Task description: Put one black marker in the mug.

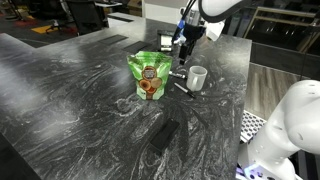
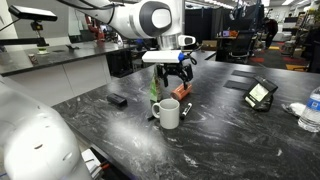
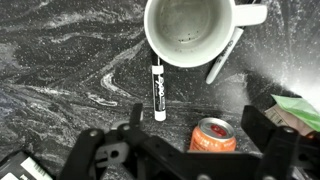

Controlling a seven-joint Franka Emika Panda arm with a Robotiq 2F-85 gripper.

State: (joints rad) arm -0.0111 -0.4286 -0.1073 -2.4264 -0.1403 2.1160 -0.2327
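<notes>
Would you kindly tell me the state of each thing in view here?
Gripper: open, holding nothing.
Mug: upright, empty.
Black marker: lying flat on the table, outside the mug.
Second marker: lying flat by the mug's handle.
Green snack bag: standing upright.
Black block: lying flat.
Orange can: pose unclear.

The white Franka arm [image 2: 140, 18] arched in from above and bent down at its last joints, so that the black Robotiq gripper [image 2: 172, 80] pointed straight down in both exterior views. In the wrist view its two fingers [image 3: 135, 118] stood spread wide, gripping nothing.
</notes>
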